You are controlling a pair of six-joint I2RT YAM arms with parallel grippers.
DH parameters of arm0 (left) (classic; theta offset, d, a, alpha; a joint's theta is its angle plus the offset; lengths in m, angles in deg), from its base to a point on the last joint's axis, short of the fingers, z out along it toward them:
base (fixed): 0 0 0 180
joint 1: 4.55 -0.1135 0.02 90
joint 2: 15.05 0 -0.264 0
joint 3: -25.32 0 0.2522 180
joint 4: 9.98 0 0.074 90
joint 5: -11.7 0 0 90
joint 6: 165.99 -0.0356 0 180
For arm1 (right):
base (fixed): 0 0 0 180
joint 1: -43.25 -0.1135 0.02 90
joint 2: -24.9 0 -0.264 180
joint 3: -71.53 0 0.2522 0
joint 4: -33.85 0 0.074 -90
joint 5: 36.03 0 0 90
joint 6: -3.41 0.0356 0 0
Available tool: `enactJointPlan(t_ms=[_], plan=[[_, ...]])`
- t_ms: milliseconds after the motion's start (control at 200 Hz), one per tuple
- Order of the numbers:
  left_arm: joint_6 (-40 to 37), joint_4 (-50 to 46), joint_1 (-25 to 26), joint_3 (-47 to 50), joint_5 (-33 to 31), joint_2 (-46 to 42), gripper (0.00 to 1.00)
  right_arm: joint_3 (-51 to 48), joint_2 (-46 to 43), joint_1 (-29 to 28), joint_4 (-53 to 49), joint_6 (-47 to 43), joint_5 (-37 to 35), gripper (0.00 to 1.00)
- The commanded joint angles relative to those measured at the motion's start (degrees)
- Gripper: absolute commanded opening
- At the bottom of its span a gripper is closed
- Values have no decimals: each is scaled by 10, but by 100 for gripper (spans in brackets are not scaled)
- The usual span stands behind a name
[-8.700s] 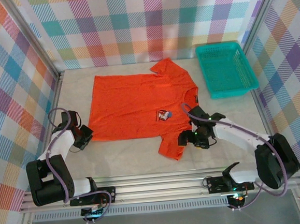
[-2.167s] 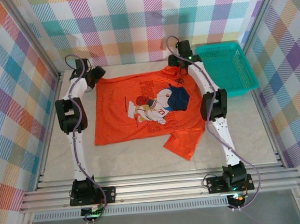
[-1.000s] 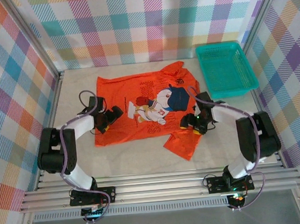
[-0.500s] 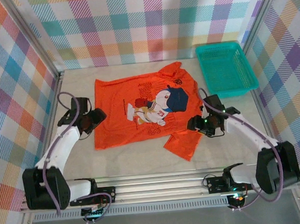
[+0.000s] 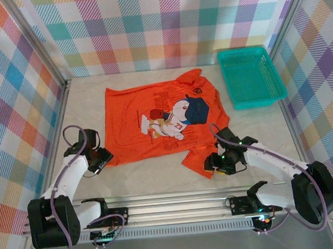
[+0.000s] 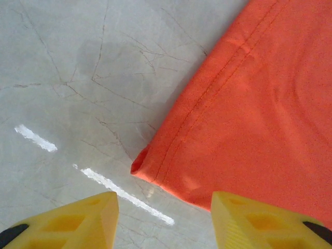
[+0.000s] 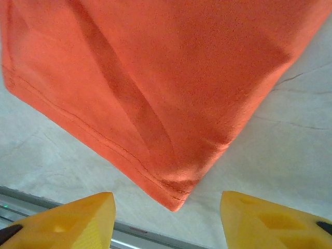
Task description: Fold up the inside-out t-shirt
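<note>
walls (image 5: 147,22): pastel plaid cloth | tabletop (image 5: 153,174): pale grey, marbled | front rail (image 5: 179,207): aluminium | light: even

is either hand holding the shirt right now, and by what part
Nothing is held. The left hand is open over a hem corner of the t-shirt, and the right hand is open over a sleeve corner. Neither grips the cloth.

There is one orange-red t-shirt (image 5: 160,122), and it carries one cartoon print (image 5: 177,116). One teal basket (image 5: 249,76) is present, and one bench (image 5: 153,177) bears both. The robot arms number two: one left arm (image 5: 66,175) and one right arm (image 5: 273,161). The left fingers (image 6: 72,218) number two and the right fingers (image 7: 67,215) number two, making four yellow fingers in all.
</note>
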Motion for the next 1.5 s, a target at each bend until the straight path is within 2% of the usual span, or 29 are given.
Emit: enactJointPlan(t_ms=[0,145,295,400,490,625,770,970,1155,1295,1495], plan=[[10,20,-9,17,-4,19,50,-3,28,-18,42,32,1,57],[18,39,-10,29,-2,29,49,3,63,-35,68,44,2,57],[38,78,-10,54,15,31,39,6,73,-39,74,53,-6,53],[43,95,-10,64,11,37,20,6,70,-39,75,55,-15,38],[37,87,-11,51,2,45,0,12,66,-39,66,54,-20,15],[21,39,-12,15,-20,27,0,33,29,-40,20,45,-35,0],[4,-40,-11,-25,-50,-38,0,65,-49,-40,-77,35,-59,0],[4,-121,-11,-67,-44,-139,0,104,-185,-44,-203,58,-55,0],[-2,-181,-11,-118,-53,-187,0,168,-256,-51,-282,90,-60,0],[-10,-166,-11,-133,-59,-172,0,237,-224,-51,-282,72,-84,0],[-9,-87,-12,-137,-50,-52,0,304,-64,-19,-178,-8,-115,0]])
